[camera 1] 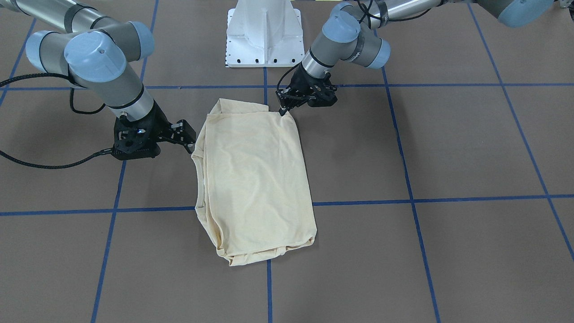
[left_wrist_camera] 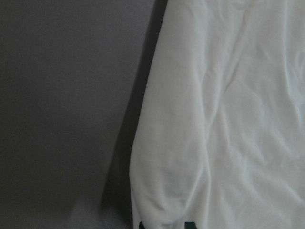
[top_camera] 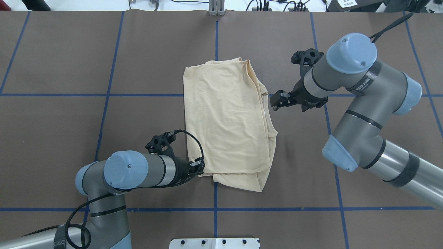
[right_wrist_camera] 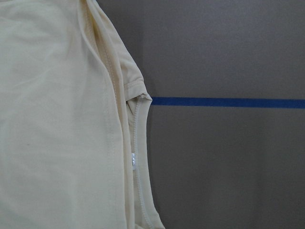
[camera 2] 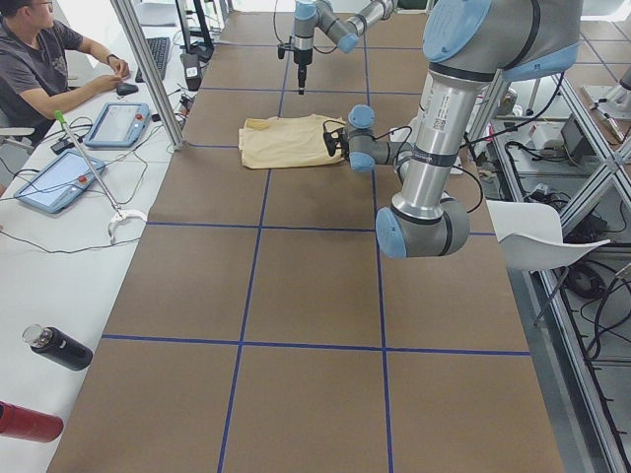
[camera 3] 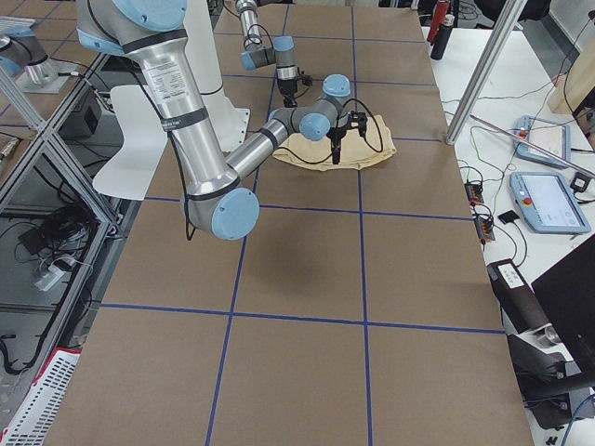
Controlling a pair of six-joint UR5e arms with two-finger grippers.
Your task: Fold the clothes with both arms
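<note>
The pale cream-yellow shirt [camera 1: 255, 179] [top_camera: 228, 121] lies folded into a flat rectangle at the table's middle. My left gripper [camera 1: 283, 110] [top_camera: 200, 168] is down at its corner nearest the robot. In the left wrist view the fingertips [left_wrist_camera: 141, 224] stand close together with a bulge of cloth [left_wrist_camera: 228, 119] between them, shut on the shirt. My right gripper [camera 1: 190, 137] [top_camera: 276, 102] hovers open just off the opposite long edge, clear of the cloth. The right wrist view shows the ribbed neckline [right_wrist_camera: 138, 191] and small white tag [right_wrist_camera: 132, 160] there. The print is hidden.
The white pedestal base [camera 1: 264, 36] [top_camera: 214, 243] stands behind the shirt on the robot's side. Blue tape lines [top_camera: 138, 94] cross the brown table. A person [camera 2: 39, 59] sits at a side desk with tablets [camera 2: 116, 123] and bottles [camera 2: 57, 347].
</note>
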